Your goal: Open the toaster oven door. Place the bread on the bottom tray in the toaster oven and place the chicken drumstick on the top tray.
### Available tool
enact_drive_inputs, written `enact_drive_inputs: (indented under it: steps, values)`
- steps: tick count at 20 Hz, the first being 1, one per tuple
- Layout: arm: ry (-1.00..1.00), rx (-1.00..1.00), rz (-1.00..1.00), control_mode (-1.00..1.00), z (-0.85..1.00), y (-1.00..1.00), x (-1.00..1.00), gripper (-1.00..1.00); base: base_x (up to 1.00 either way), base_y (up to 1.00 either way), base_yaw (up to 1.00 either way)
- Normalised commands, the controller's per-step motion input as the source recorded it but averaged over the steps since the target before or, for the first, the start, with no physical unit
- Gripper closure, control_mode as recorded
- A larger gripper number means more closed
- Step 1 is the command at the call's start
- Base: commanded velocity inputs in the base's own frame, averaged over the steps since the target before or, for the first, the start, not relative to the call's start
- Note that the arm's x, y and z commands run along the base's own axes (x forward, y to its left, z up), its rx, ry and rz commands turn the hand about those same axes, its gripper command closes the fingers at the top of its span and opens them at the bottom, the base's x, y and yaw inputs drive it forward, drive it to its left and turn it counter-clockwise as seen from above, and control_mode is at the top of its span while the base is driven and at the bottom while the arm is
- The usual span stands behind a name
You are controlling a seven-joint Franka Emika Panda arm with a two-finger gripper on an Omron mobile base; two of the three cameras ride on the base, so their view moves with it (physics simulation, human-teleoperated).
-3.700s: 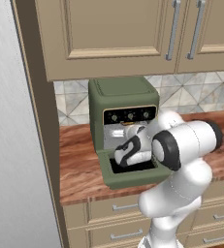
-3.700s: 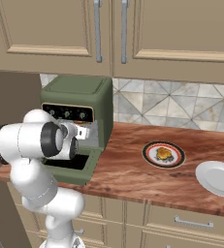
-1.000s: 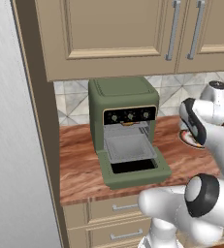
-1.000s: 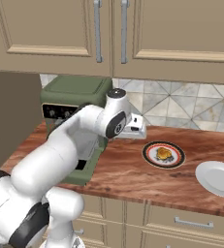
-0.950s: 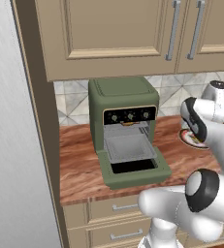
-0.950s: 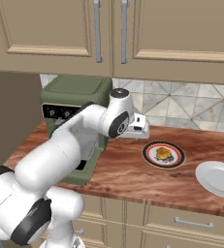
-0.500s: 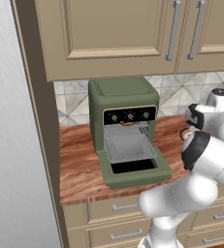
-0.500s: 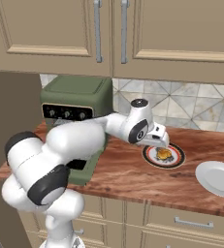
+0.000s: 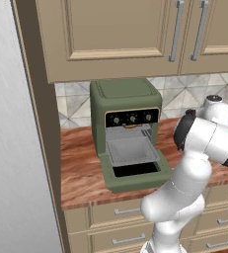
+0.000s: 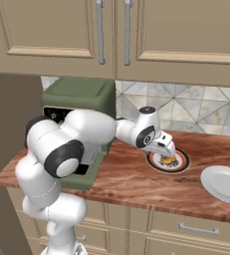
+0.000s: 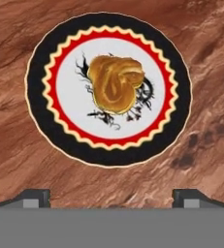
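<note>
Fingers spread wide, holding nothing; you're looking straight down on the bread, a golden knot sitting mid-plate. Plate is black-rimmed with a red zigzag ring, on the bench toward its back edge. Toaster oven stands at the bench's left end against the backsplash, toaster oven door dropped flat toward the front edge, a tray visible inside. Plain white plate sits near the bench's right end.
</note>
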Motion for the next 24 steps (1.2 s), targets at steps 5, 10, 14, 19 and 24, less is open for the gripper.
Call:
enact_drive_inputs:
  steps: [5,10,14,19,24]
  values:
    - [0.0,0.05,0.0,-1.0,-0.22,-0.2,0.26,-1.0,0.0,0.0,0.0]
    - [0.01,0.0,0.0,-1.0,-0.29,-0.1,0.33,-1.0,0.0,0.0,0.0]
    - [0.03,0.02,0.0,-1.0,-0.32,-0.29,0.29,-1.0,0.0,0.0,0.0]
    - [0.02,0.02,0.0,-1.0,-0.27,-0.24,0.41,-1.0,0.0,0.0,0.0]
    - [0.02,0.01,0.0,-1.0,-0.33,-0.08,0.43,-1.0,0.0,0.0,0.0]
